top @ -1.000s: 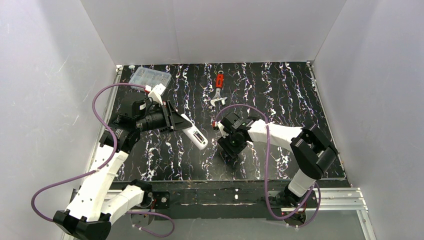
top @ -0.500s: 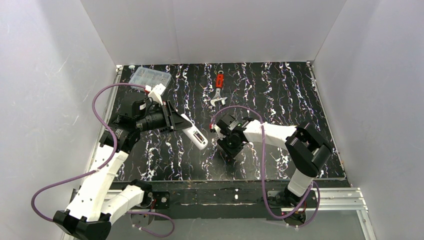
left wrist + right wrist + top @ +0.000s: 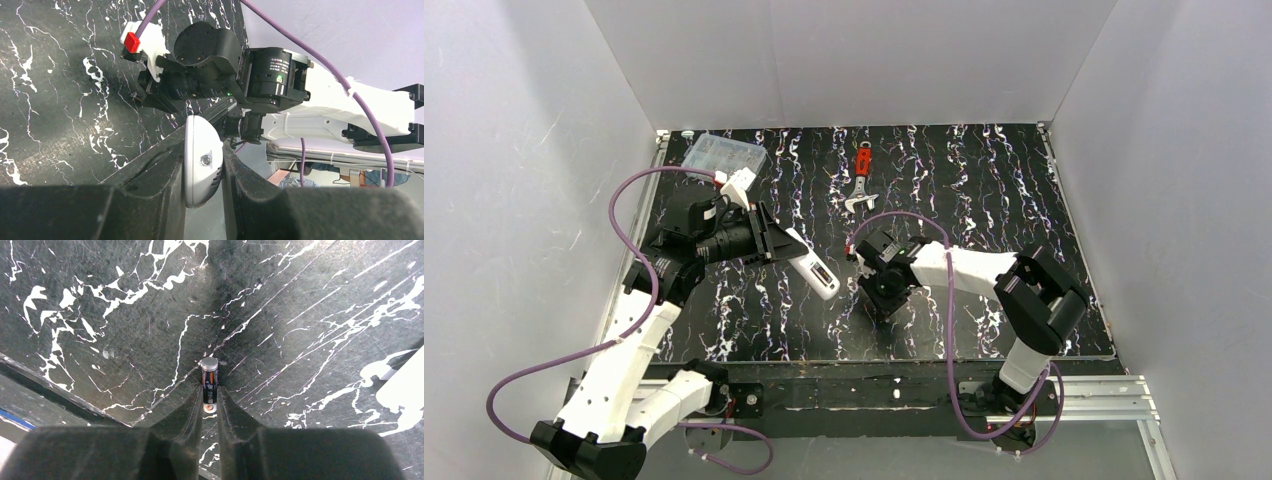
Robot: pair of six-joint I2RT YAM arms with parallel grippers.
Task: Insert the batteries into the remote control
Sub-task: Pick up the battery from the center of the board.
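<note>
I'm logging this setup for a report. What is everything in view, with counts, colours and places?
remote control: one, white, held above the table's left-middle.
battery: one seen, dark, between the right arm's jaws.
wrench: one, red handle, far middle of the table.
compartment box: one, clear, far left corner.
table: one, black with white veins.
left arm: one, white and black, jaws shut on the remote control.
right arm: one, white and black, jaws closed on the battery.
</note>
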